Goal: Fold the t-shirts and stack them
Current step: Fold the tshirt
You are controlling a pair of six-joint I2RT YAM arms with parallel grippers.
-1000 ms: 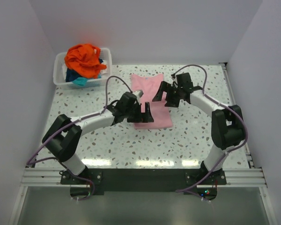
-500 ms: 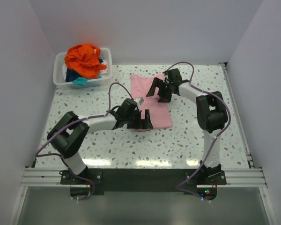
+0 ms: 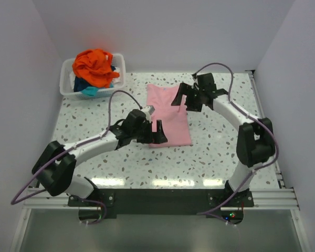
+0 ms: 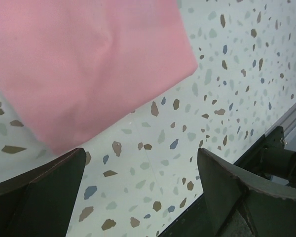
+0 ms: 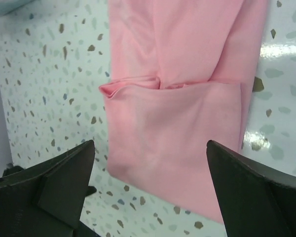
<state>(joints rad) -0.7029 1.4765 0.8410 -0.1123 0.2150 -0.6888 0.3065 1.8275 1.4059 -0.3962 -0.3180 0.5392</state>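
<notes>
**Both grippers spread open over a folded pink t-shirt**

Seen from overhead, a light pink t-shirt point(image 3: 170, 113) lies folded into a long strip near the middle of a white speckled table point(image 3: 226, 152). The left gripper point(image 3: 155, 135) sits at the strip's near left corner. The right gripper point(image 3: 185, 98) is over its far right end. Both sets of jaws are spread wide with nothing between them.

At the far left corner of the table stands a white plastic bin point(image 3: 67, 79). A crumpled orange t-shirt point(image 3: 94, 65) is heaped on top of it, with teal cloth point(image 3: 89, 90) showing beneath. A darker scrap beside the orange may be a blue shirt, but it is too small to be sure.

The left wrist view shows what the overhead view cannot. The left gripper point(image 4: 140, 173) has bare tabletop between its dark fingers point(image 4: 39, 192). The pink t-shirt's corner point(image 4: 89, 64) lies just beyond them, untouched. A metal rail point(image 4: 286, 128) at the table's edge shows at lower right.

The right wrist view looks down at an angle on the pink t-shirt point(image 5: 187, 128) framed between the right gripper's point(image 5: 150, 158) two fingers point(image 5: 251, 192). Only here are the layers visible. A cross fold point(image 5: 133, 85) runs over the strip, with a doubled panel lying on top of the longer part beneath.
</notes>
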